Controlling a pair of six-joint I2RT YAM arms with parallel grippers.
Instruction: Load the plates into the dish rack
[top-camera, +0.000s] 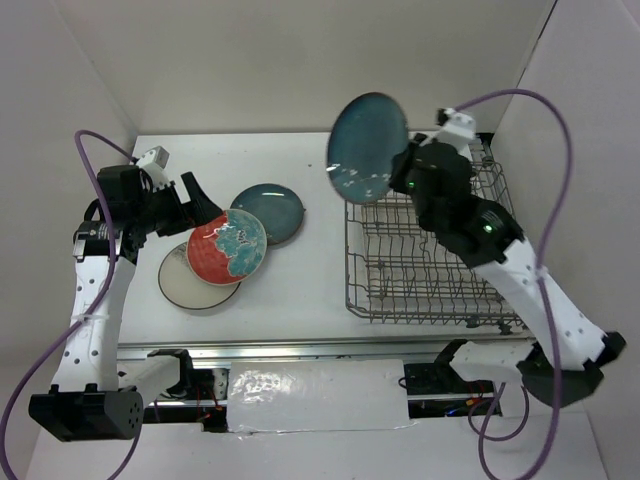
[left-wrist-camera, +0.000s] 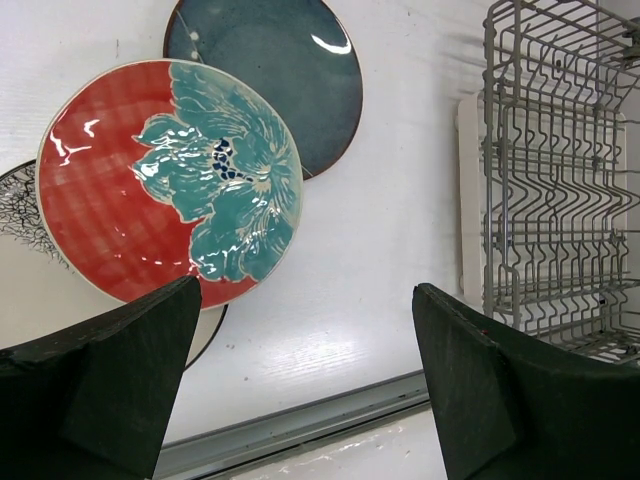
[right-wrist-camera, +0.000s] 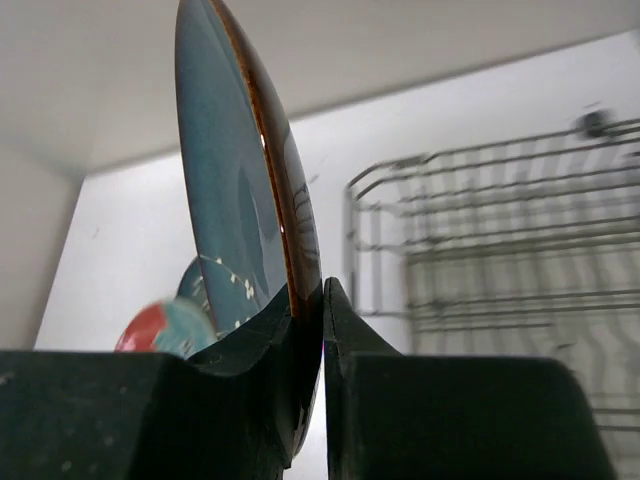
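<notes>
Left jaws: the left gripper (left-wrist-camera: 305, 292) stands wide open with nothing between its black fingers.
Right jaws: the right gripper (right-wrist-camera: 322, 292) is pinched nearly shut on the rim of a glossy dark teal-blue round plate (right-wrist-camera: 235, 200).
Left arm: rises from its base at the near left and bends over the left side of the white table (top-camera: 300, 290). Its gripper (top-camera: 197, 203) hangs just to the far left of the plates lying there.
Plates on the table: a red round plate with a teal-and-white flower (top-camera: 227, 247) lies over a cream round plate (top-camera: 190, 283) and over the edge of a second dark teal-blue plate (top-camera: 270, 212).
Right arm: reaches from the near right across the grey wire dish rack (top-camera: 430, 270). Its gripper (top-camera: 405, 172) holds the teal-blue plate (top-camera: 367, 148) in the air, on edge, over the rack's far left corner.
Dish rack: sits on the right side of the table, well apart from the three lying plates.
Left wrist view only: the dark branch drawing on the cream plate (left-wrist-camera: 30, 290), the flower's detail on the red plate (left-wrist-camera: 165, 195), and the rack's bent tines (left-wrist-camera: 560, 200).
Right wrist view only: the held plate's brown edge caught between the two fingers, with the rack (right-wrist-camera: 500, 230) blurred behind.
</notes>
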